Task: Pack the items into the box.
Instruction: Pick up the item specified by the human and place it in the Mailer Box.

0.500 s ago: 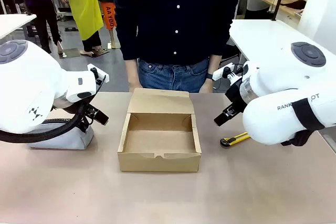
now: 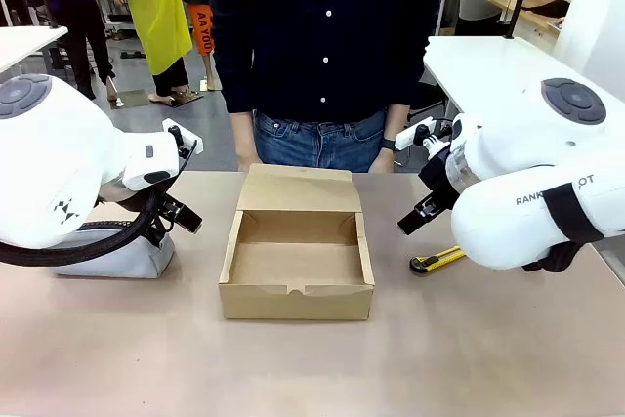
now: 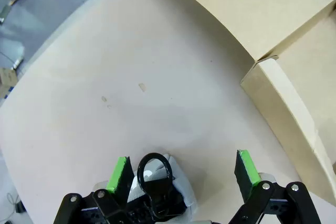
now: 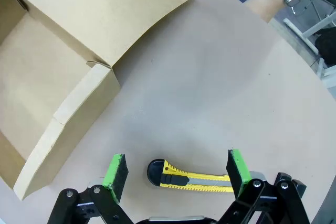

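Pouch (image 2: 122,253) comes first, far left on the table (image 2: 488,358). It is soft and grey, and it sits at 9 o'clock from the box (image 2: 298,292), well apart from it. The left arm hangs over it and hides part of it.

In the left wrist view, the left gripper (image 3: 182,171) has its green fingers spread wide. The pouch (image 3: 184,192) is low between them. Its black loop (image 3: 153,167) sits just beside the finger at 9 o'clock. The fingers pinch nothing. The box (image 3: 294,103) is off at 2 o'clock.

The box is in the middle of the table. It is brown card and it is open. Its lid (image 2: 296,188) leans back at 12 o'clock, toward the person (image 2: 327,36) who stands at the far edge. Nothing is in the box.

The knife (image 2: 437,260) is at 3 o'clock from the box, near it but not touching. It is yellow and black and lies flat on the table.

In the right wrist view, the right gripper (image 4: 176,167) is spread wide too. The knife (image 4: 194,180) lies between its green fingers, but it does not touch them. The box (image 4: 63,119) is at 10 o'clock. A hand (image 4: 265,4) with a watch is at 1 o'clock.
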You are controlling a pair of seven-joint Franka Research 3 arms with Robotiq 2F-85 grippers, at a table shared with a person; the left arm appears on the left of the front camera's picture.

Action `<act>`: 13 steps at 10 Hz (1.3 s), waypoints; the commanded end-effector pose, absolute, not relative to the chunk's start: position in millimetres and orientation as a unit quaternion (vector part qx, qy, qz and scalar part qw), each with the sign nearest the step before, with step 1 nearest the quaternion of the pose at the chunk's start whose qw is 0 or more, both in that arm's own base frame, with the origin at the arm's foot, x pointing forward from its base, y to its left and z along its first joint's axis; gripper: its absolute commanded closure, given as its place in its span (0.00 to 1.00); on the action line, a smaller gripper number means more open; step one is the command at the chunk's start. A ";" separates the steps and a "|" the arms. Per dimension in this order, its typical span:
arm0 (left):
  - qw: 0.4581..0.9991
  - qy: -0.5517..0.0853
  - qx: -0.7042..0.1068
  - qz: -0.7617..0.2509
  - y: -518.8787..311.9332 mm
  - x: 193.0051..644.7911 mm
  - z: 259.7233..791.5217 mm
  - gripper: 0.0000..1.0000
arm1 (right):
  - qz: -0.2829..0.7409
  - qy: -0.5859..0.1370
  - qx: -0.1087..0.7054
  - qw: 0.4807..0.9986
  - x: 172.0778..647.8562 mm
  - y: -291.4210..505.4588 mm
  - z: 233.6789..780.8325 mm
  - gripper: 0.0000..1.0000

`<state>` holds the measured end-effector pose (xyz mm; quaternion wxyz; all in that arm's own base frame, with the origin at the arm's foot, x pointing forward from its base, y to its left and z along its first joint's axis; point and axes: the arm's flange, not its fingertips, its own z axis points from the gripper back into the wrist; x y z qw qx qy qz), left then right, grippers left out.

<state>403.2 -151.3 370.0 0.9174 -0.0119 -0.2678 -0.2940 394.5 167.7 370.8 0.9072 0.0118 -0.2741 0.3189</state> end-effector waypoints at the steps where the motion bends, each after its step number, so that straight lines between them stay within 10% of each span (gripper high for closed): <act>1: 0.917 -0.268 -0.012 -0.294 -151.4 403.2 370.1 0.00 | 0.319 -0.274 0.012 0.907 394.5 167.6 370.9 0.00; 13: 0.912 -0.273 -0.026 -0.306 -145.2 379.7 406.5 0.00 | 0.325 -0.259 0.027 0.909 377.3 160.1 411.6 0.00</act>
